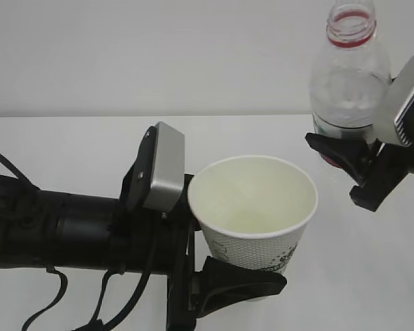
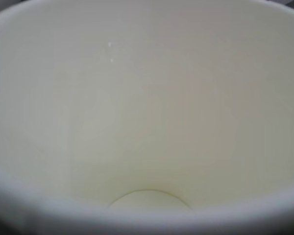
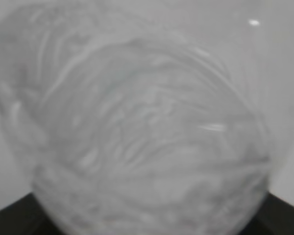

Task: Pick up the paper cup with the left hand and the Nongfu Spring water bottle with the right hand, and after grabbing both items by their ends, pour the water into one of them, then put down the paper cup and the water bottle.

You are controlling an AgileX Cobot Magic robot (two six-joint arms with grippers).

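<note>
Left tool (image 1: pixel 224 265) grips the raised cup (image 1: pixel 255 207), which looks empty; right tool (image 1: pixel 355 162) grips the upright bottle (image 1: pixel 348 76). Pouring and setting down remain.

White dotted paper cup (image 1: pixel 255 217), green marks; clear bottle (image 1: pixel 350 69), red neck ring.

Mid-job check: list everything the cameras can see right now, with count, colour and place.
paper cup: one, white with green print, held upright centre foreground, looks empty inside
Nongfu Spring water bottle: one, clear with red neck ring, uncapped, upright at upper right
table: one, white, beneath everything
left hand: one, black with grey plate, clamped on the cup's lower part
right hand: one, black with grey plate, clamped on the bottle's lower body
</note>
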